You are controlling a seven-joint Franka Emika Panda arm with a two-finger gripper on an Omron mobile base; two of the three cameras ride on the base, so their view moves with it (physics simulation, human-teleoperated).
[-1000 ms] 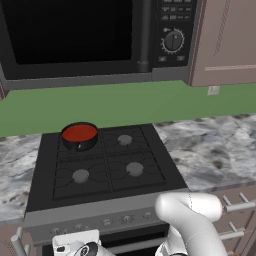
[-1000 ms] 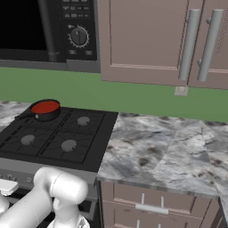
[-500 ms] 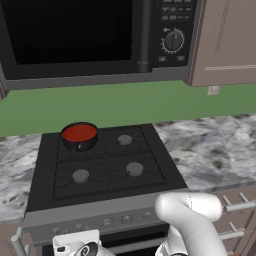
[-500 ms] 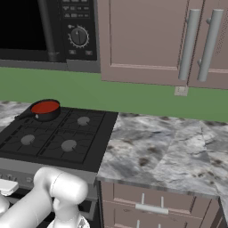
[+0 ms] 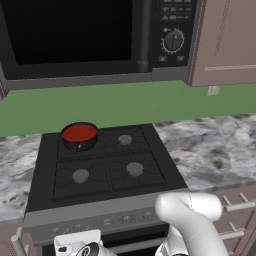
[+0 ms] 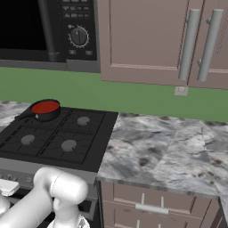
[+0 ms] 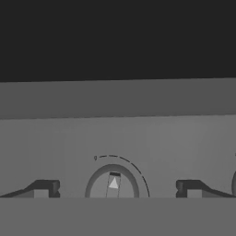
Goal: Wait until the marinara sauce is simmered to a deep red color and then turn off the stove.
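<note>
Kitchen cabinetry and a green wall back the scene, and low at the front of the stove [image 5: 107,170] the pincer [image 7: 115,189] faces the grey front panel with its two dark fingertips [image 7: 44,188] spread fully wide, holding nothing. One knob [image 7: 112,183] sits between them, touched by neither tip, its white pointer aimed up under a thin dial arc. Outward from there, the stove top carries four burners under dark grates, and a single small black pot [image 5: 79,136] stands on the far left burner, filled with red marinara sauce [image 5: 79,132]. The other three burners show bare grey caps. Marbled grey counter [image 6: 164,147] flanks the stove on both sides. One black microwave [image 5: 90,37] with a round dial hangs above the stove, and pink-brown cupboards [image 6: 156,40] with two upright bar handles hang over the counter's right stretch.
</note>
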